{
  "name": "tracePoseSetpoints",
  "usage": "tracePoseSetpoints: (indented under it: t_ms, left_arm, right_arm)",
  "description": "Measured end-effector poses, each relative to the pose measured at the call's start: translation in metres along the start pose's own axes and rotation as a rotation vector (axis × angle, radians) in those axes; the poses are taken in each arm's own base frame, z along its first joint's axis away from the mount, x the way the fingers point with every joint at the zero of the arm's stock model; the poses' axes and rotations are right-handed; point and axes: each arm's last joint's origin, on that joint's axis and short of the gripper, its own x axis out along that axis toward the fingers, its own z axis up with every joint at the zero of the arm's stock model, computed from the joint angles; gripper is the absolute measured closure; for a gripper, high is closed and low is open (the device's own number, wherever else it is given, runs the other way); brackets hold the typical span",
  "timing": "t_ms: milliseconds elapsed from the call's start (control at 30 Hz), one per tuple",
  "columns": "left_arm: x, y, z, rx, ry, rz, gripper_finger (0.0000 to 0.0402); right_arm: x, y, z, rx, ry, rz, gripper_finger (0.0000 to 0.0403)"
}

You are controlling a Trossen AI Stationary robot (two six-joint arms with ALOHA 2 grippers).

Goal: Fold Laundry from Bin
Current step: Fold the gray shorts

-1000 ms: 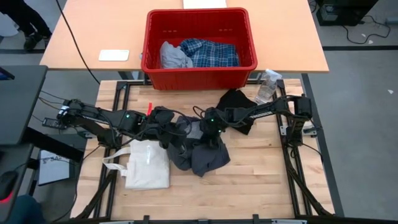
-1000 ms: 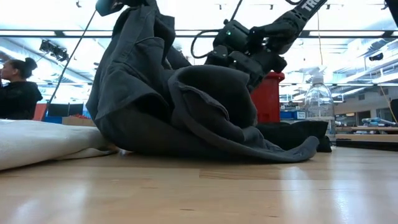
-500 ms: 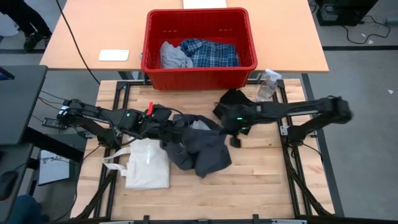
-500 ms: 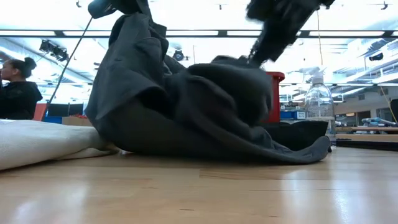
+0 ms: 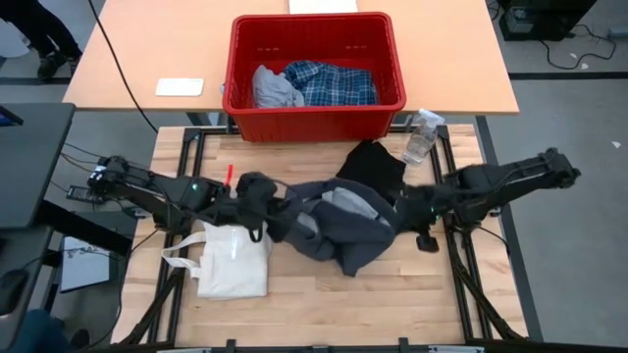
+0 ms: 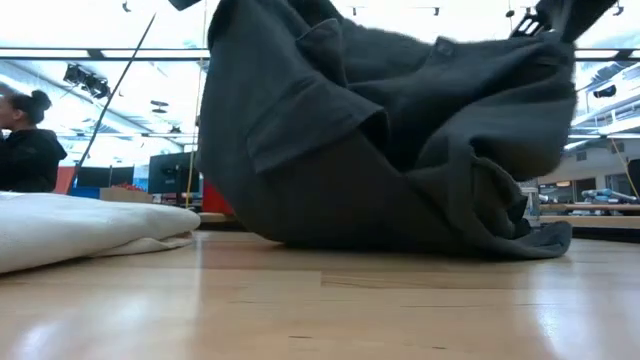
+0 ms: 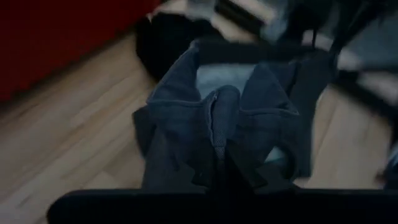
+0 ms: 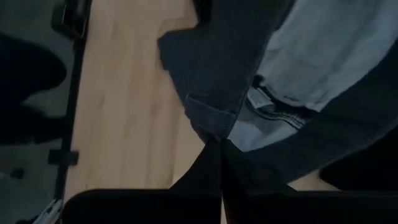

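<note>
While both arms reach in over the wooden desk, a dark grey top hangs stretched between them, its middle sagging onto the boards. The left tool is clamped tight on the garment's left end, and the left wrist view shows the collar and placket bunched just ahead of its fingers, with a paler lining inside. The right tool is pinched closed on the garment's right edge; in the right wrist view a hemmed fold and a sewn label on light inner fabric run down to where its fingers meet. From the low view the cloth fills most of the frame, lifted at both upper corners and draping down to touch the desk.

A black garment lies on the desk behind the stretched top, touching it, near a clear plastic bottle at the desk's far right edge. A cream tote bag lies flat on the near left part of the desk, just beside the left tool. The red bin stands on a second, paler desk beyond, holding a blue-and-white plaid shirt and a light grey piece side by side. A person in dark clothes shows in the room at the left of the low view.
</note>
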Motion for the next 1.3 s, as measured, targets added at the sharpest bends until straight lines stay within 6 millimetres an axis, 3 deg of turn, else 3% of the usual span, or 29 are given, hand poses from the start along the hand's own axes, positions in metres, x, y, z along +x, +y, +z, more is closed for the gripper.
tracePoseSetpoints:
  t_ms: [133, 267, 500, 600, 767, 1000, 1133, 1300]
  left_arm:
    - [0.008, -0.008, -0.029, 0.128, 0.076, 0.010, 0.0381]
    - [0.012, -0.012, -0.057, 0.139, 0.107, -0.015, 0.0381]
    - [0.014, -0.010, -0.103, 0.137, 0.173, -0.011, 0.0374]
    - [0.013, -0.009, -0.113, 0.144, 0.170, 0.004, 0.0351]
    - [0.001, -0.009, -0.117, 0.162, 0.165, -0.009, 0.0277]
    - [-0.013, 0.003, -0.123, 0.174, 0.198, 0.062, 0.0188]
    - [-0.016, 0.007, -0.126, 0.213, 0.216, 0.090, 0.0182]
    - [-0.017, 0.014, -0.128, 0.239, 0.241, 0.156, 0.0190]
  right_arm:
    - [0.019, 0.020, 0.004, -0.056, 0.023, -0.003, 0.0402]
    - [0.048, 0.033, 0.017, -0.096, 0.020, -0.023, 0.0402]
    - [0.105, 0.026, 0.037, -0.028, 0.026, -0.186, 0.0402]
    - [0.121, 0.019, 0.039, 0.034, 0.068, -0.212, 0.0402]
    - [0.136, 0.010, 0.042, 0.139, 0.086, -0.225, 0.0402]
    - [0.127, 0.002, 0.056, 0.251, -0.044, -0.176, 0.0400]
    - [0.112, -0.002, 0.059, 0.306, -0.103, -0.180, 0.0399]
    - [0.078, -0.002, 0.059, 0.297, -0.217, -0.173, 0.0372]
